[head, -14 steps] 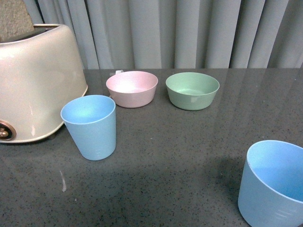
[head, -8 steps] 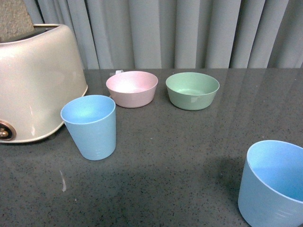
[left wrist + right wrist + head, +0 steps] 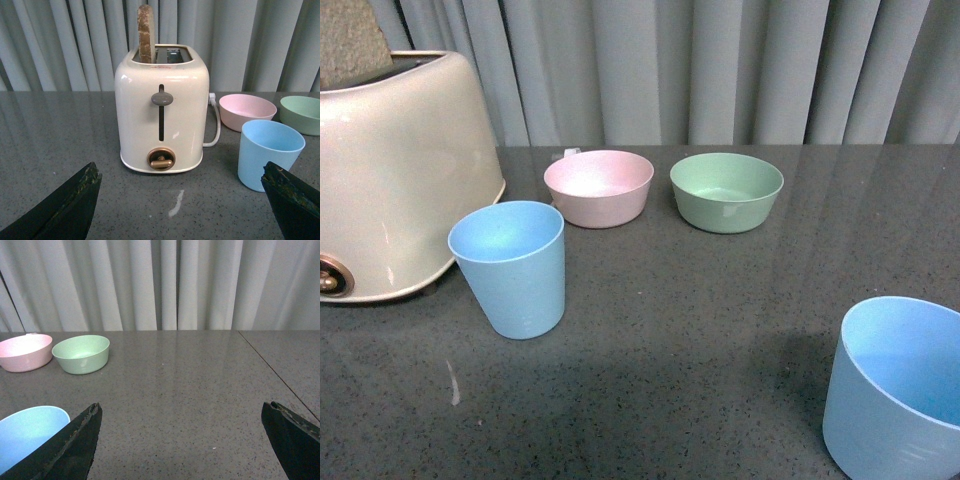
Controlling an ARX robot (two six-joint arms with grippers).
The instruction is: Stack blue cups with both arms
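Note:
Two light-blue cups stand upright on the dark counter. One blue cup [image 3: 509,267] is left of centre, beside the toaster; the other blue cup [image 3: 898,390] is at the near right corner, cut by the frame edge. Neither arm shows in the front view. My left gripper [image 3: 182,175] is open, its jaws wide apart over bare counter, and the left cup [image 3: 269,154] stands just inside its one fingertip [image 3: 290,197]. My right gripper [image 3: 181,415] is open too, with nothing between its jaws; the right cup [image 3: 30,432] sits just outside one finger [image 3: 70,450].
A cream toaster [image 3: 390,170] with a bread slice in it stands at the left. A pink bowl [image 3: 599,186] and a green bowl [image 3: 726,190] sit at the back centre, before a grey curtain. A white smear [image 3: 452,383] marks the counter near the front left.

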